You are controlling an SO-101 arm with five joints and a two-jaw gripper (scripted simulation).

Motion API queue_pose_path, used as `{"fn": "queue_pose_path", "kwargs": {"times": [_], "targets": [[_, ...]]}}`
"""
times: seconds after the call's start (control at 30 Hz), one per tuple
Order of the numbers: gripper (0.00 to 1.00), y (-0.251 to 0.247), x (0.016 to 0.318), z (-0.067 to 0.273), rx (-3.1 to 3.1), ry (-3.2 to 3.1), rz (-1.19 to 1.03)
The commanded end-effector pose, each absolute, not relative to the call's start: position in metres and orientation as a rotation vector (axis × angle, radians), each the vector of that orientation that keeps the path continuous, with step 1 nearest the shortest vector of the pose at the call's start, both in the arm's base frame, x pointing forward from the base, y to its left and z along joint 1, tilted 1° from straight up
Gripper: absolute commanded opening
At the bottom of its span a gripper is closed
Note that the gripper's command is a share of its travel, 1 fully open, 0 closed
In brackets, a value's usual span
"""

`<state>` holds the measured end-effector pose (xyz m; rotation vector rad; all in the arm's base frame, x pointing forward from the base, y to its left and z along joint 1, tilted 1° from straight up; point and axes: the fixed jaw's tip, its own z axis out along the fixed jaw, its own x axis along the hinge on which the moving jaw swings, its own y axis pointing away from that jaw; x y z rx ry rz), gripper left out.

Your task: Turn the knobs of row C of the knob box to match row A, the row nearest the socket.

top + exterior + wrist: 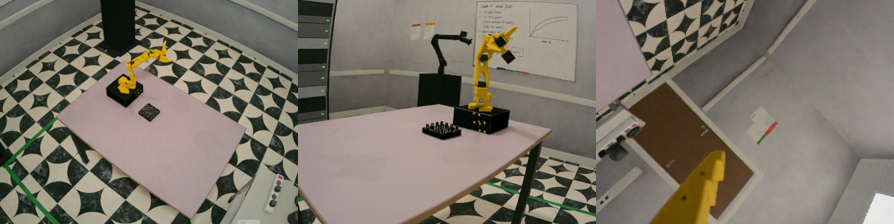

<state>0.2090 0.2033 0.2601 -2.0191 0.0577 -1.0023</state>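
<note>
The knob box is a small black square box with several small knobs on top; it lies on the pink table in front of my black base, and also shows in the exterior view. The knob marks are too small to read. My yellow arm is raised high, and my gripper points up and away from the table, far from the box; it also shows in the exterior view. It is open and empty. In the wrist view one yellow jaw shows against the wall and a door.
My black base block stands at the table's back edge. A black pillar stands on the floor behind the table. A second grey table with a power strip is at the lower right.
</note>
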Motion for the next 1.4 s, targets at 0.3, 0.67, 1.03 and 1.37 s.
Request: {"fn": "queue_pose_path", "kwargs": {"times": [0.3, 0.67, 1.03, 1.37], "targets": [[1.0, 0.203, 0.209, 0.261, -2.015, 0.059, -1.003], [0.4, 0.202, 0.208, 0.26, -2.02, 0.059, -1.001], [0.4, 0.19, 0.196, 0.216, -2.185, 0.063, -0.904], [0.4, 0.162, 0.168, 0.145, -2.429, 0.071, -0.737]]}}
